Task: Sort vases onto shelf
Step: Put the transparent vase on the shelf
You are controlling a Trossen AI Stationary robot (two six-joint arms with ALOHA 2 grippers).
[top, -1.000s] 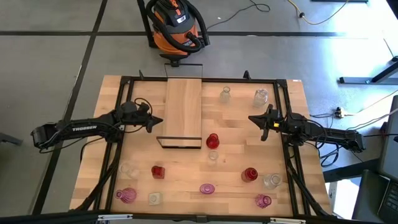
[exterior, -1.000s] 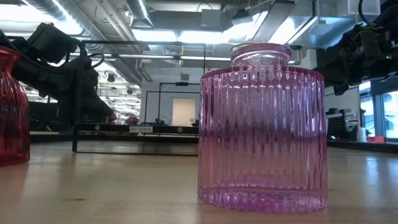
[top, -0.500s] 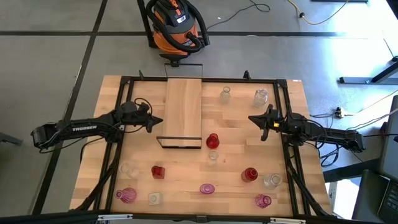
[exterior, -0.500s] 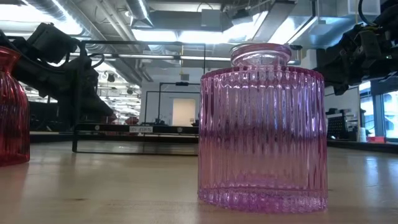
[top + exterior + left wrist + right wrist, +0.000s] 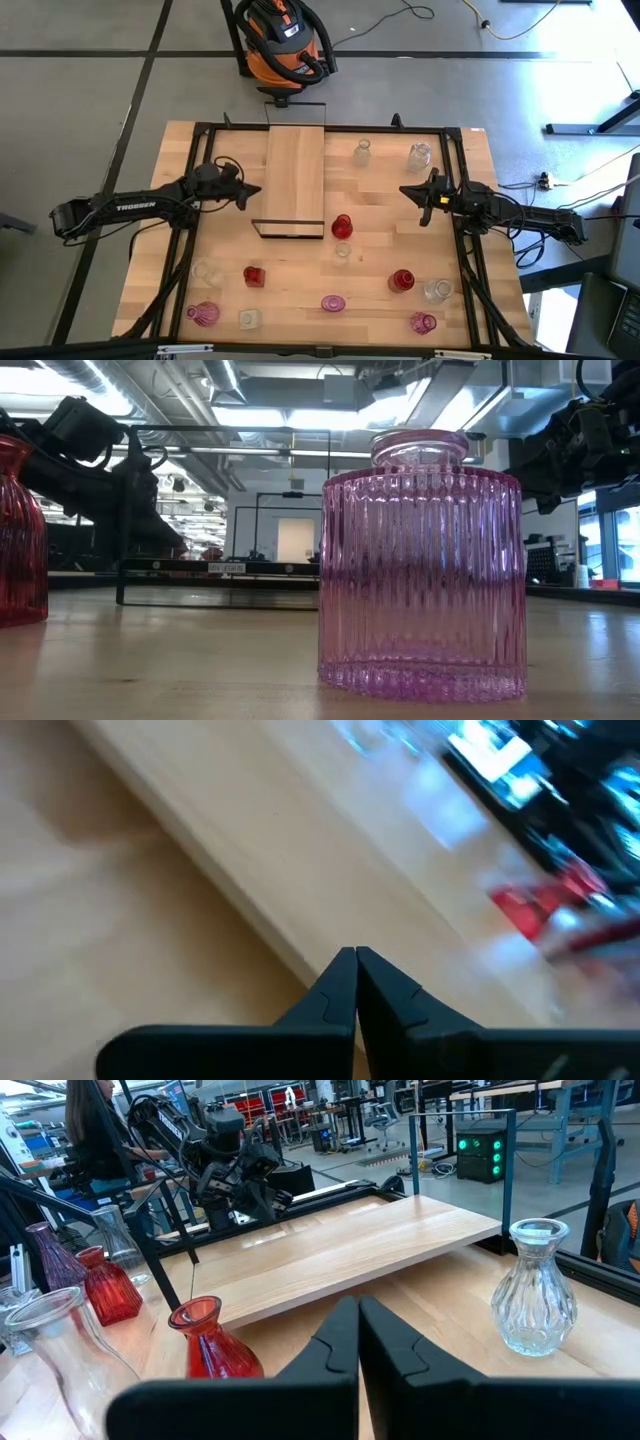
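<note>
The shelf (image 5: 296, 175), a long light-wood plank in a thin black frame, lies on the table's far half, left of the middle. Several small glass vases stand on their bases around it. Among them are a red one (image 5: 342, 226) by the shelf's near right corner, clear ones (image 5: 363, 151) (image 5: 419, 155) at the far right, and a pink ribbed one (image 5: 422, 570) near the front edge. My left gripper (image 5: 258, 192) is shut, hovering just left of the shelf (image 5: 300, 850). My right gripper (image 5: 403, 190) is shut, hovering right of the middle and pointing at the shelf (image 5: 340, 1245).
A black frame (image 5: 330, 128) runs round the tabletop. More vases stand along the near edge: red (image 5: 254, 275) (image 5: 402, 280), pink (image 5: 203, 314) (image 5: 333, 302) (image 5: 423, 322), clear (image 5: 437, 290). An orange shop vacuum (image 5: 283, 40) stands on the floor beyond. A person (image 5: 90, 1130) sits in the room behind.
</note>
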